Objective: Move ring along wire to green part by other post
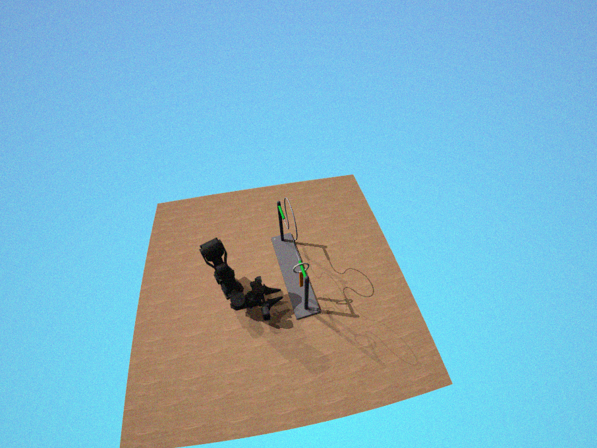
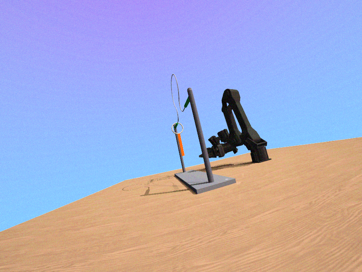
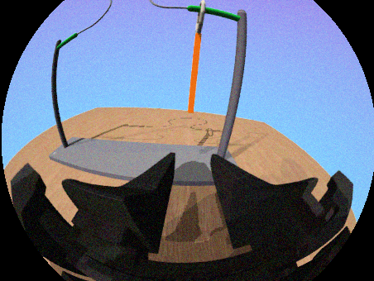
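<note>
The gripper (image 3: 193, 159) held nothing. Its fingers stood at a narrow gap and pointed at the grey base plate (image 3: 110, 157) from the near side, low and well short of the stand. The ring (image 2: 177, 128) hung on the green part (image 3: 220, 12) of the wire, next to the right post (image 3: 237, 80) in the wrist view. Its orange handle (image 2: 181, 145) dangled straight down, just beside that post.

The narrow gap was probably the main risk. A finger that met the handle off-centre would likely push it instead of straddling it, and the ring could swing along onto the thin grey wire (image 2: 174, 93). The handle also hung above the line of the fingers, so the arm would have to rise, and a hurried climb might catch the post and jolt the stand. Later, the grey wire's tall loops looked tight for the ring.

The wrist view showed the ring edge-on, so I could not tell where it rested on the green. No view settled the gap in depth between handle and post. In the exterior view the other post (image 2: 200, 134) cut across the fingertips. From the top the ring (image 1: 301, 266) and handle (image 1: 300, 279) were too small to judge.
</note>
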`<state>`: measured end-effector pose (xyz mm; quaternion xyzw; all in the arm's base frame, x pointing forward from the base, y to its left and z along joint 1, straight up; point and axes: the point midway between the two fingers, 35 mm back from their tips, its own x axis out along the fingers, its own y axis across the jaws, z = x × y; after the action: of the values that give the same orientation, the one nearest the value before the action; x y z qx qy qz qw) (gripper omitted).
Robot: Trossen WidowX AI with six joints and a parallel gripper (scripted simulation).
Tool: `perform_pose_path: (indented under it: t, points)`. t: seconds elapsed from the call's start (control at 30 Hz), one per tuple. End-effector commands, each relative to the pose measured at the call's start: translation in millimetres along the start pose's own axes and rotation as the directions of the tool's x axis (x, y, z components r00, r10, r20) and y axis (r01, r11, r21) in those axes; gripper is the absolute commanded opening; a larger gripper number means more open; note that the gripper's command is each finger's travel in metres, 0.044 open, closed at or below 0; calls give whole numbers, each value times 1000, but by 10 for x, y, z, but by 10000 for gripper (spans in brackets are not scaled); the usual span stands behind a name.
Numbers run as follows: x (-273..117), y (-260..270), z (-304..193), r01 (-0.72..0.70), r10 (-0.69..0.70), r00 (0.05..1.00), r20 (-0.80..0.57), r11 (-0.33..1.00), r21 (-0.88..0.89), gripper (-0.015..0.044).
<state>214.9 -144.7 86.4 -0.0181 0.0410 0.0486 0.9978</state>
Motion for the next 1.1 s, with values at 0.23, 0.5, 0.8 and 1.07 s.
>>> perform_pose_path:
  t: [0.23,0.5,0.8,1.07]
  points:
    - [321,-12,313,-14,14,1000,-2,1000,13,160]
    - [468,8,508,-13,13,1000,7,1000,14,160]
    - [572,-11,516,-13,13,1000,6,1000,14,160]
    - [691,-25,524,-13,13,1000,6,1000,13,160]
